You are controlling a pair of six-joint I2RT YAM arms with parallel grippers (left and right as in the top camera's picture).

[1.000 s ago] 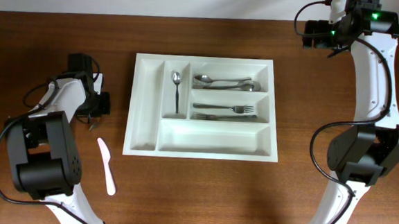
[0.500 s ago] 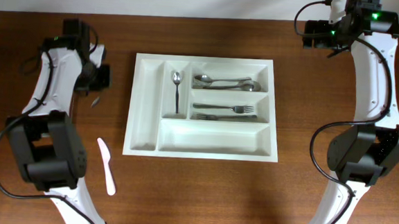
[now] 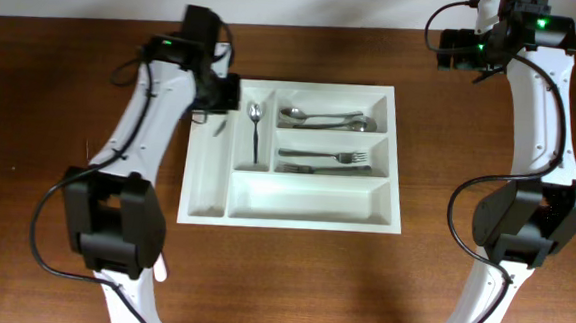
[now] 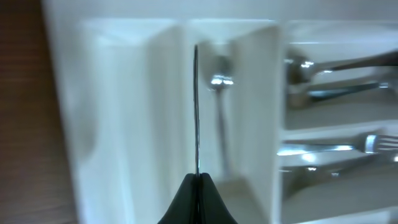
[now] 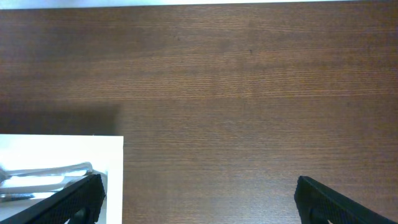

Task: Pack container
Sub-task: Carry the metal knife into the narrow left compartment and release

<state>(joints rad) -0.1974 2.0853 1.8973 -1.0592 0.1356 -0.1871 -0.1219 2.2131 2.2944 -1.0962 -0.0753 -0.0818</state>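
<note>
The container [image 3: 289, 223] is a large white cutlery tray in the middle of the wooden table. Its second narrow compartment holds a spoon [image 3: 254, 129], the top wide one holds spoons [image 3: 321, 116], and the middle one holds forks [image 3: 328, 159]. My left gripper [image 3: 209, 109] hovers at the tray's upper left corner. In the left wrist view the left gripper [image 4: 198, 177] is shut on a thin metal utensil [image 4: 196, 112], seen edge-on above the narrow compartments of the container [image 4: 68, 124]. My right gripper [image 5: 198, 183] stands open over bare table, right of the container [image 5: 62, 146] corner.
The right arm [image 3: 541, 117] rises along the table's right side, with its gripper [image 3: 453, 47] at the back edge. The left arm's base [image 3: 114, 221] stands left of the tray. A pale tip of something [image 3: 162, 270] shows beside it.
My left arm has swung from the table's left side to the tray's upper left corner, carrying the thin utensil. The right arm has not moved.
</note>
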